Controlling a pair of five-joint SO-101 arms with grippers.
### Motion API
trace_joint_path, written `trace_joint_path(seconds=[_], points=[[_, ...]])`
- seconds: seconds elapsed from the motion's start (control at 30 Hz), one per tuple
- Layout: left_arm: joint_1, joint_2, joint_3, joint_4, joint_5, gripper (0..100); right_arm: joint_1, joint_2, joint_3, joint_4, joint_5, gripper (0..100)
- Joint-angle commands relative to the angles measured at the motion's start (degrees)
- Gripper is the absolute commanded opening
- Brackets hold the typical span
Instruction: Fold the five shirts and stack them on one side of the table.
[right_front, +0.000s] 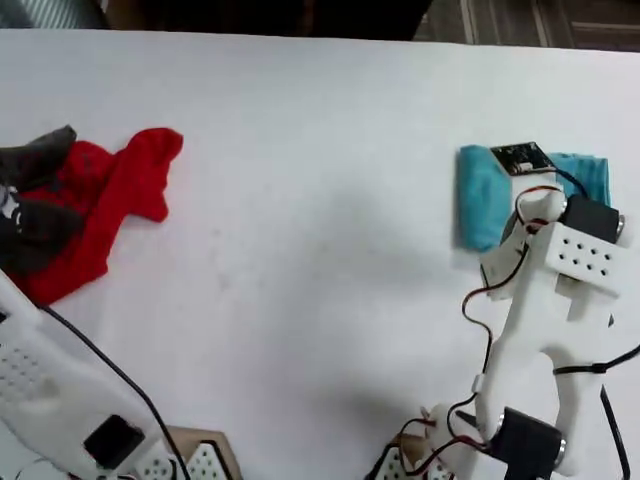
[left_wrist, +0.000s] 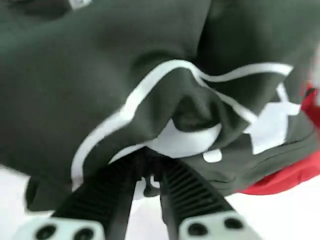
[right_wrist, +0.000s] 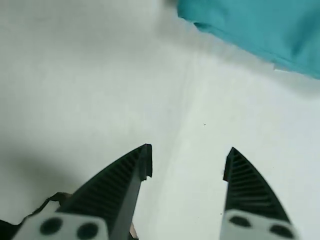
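Note:
A dark grey shirt (left_wrist: 100, 75) with white print lies bunched at the table's left edge, and my left gripper (left_wrist: 154, 167) is shut on a fold of it. Seen from above, this dark grey shirt (right_front: 35, 200) rests on a crumpled red shirt (right_front: 110, 210); in the left wrist view the red shirt (left_wrist: 285, 177) peeks out from beneath it. A folded teal shirt (right_front: 482, 195) sits at the right side, partly covered by the right arm (right_front: 560, 260). My right gripper (right_wrist: 187, 162) is open over bare table, a short way from the teal shirt (right_wrist: 260, 25).
The white table (right_front: 320, 150) stretches wide between the two piles. The left arm's white body (right_front: 50, 380) runs along the front left, with cables trailing. Both arm bases stand at the front edge.

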Motion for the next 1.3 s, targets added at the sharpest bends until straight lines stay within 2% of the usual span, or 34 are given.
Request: trace_joint_path(seconds=[0.0, 0.1, 0.23, 0.43, 0.6, 0.77, 1.07, 1.2, 1.27], points=[[6.42, -1.14, -17.27, 8.62, 1.23, 3, 0.13, -3.03, -0.09, -1.63, -0.09, 22.6], [14.42, -3.16, -28.53, 10.99, 1.23, 3, 0.4, -2.68, 0.0, -2.07, -0.18, 22.4], [25.41, -7.91, -34.24, 10.81, 1.58, 3, 2.15, -2.59, 0.09, -3.03, -4.31, 22.5], [44.66, -15.21, -32.48, 10.81, 1.67, 3, 8.57, -2.51, 0.09, -7.69, -13.19, 22.6], [55.38, -20.4, -30.9, 10.81, 1.67, 3, 13.14, -2.51, 0.09, -7.69, -15.12, 22.6], [61.27, -22.24, -28.79, 10.81, 1.67, 3, 15.43, -2.51, 0.18, -7.96, -15.12, 22.6], [69.63, -22.59, 4.0, 8.62, 1.32, 3, 15.08, -2.51, 0.18, -7.96, -15.12, 22.6], [69.89, -22.68, 11.12, 7.74, 1.14, 3, 15.08, -2.51, 0.09, -7.96, -14.77, 22.6], [68.66, -22.77, 12.79, 8.09, 1.14, 8, 15.08, -2.51, 0.09, -7.96, -14.68, 22.6]])
